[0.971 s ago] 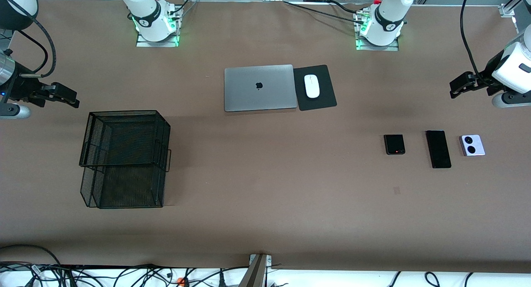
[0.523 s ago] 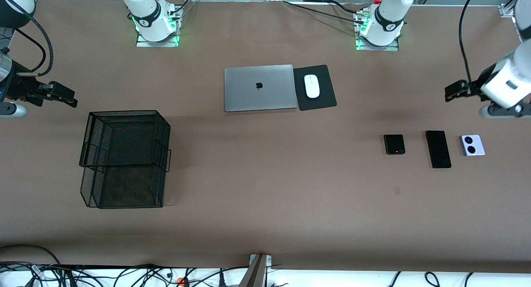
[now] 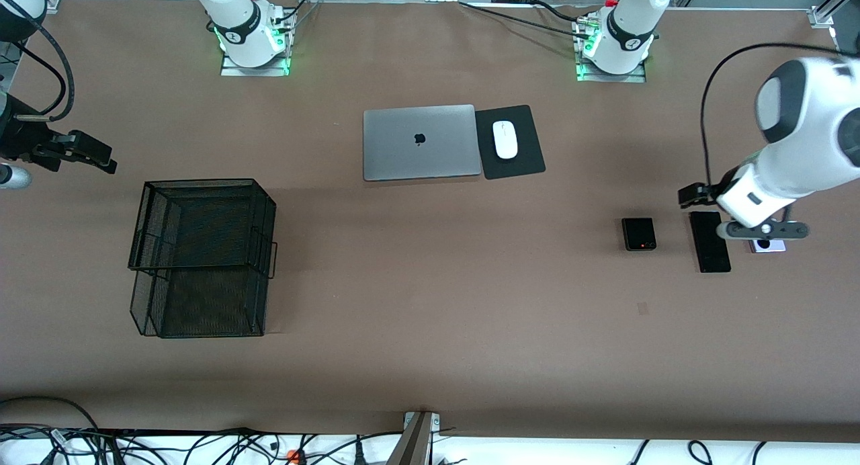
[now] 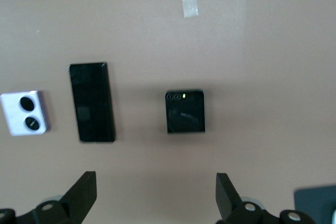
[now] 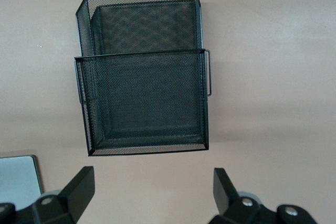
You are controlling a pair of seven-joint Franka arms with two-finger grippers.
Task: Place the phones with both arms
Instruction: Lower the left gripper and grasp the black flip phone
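three phones lie in a row on a brown counter [image 3: 430,317], toward the left arm's end: a small square black flip phone [image 3: 638,234], a long slim black slab [image 3: 710,241] beside it, and a small lavender-white phone [image 4: 25,113] with two black lenses, partly hidden under the left arm in the front view. all three lie flat and apart from one another.

two white robot arms are in view. the left pincer [image 4: 156,195] hangs over bare counter just beside the phones, fingers spread wide, holding nothing. the right pincer [image 5: 152,190] is over the counter edge near one black two-tier wire mesh basket [image 3: 201,257] at the right arm's end, also spread wide and empty.

in the middle, farther from the front camera, sit one closed silver laptop [image 3: 420,142] and one white mouse [image 3: 505,140] on one black mouse pad [image 3: 527,152]. a tangle of cables [image 3: 201,445] runs along the counter's near edge.
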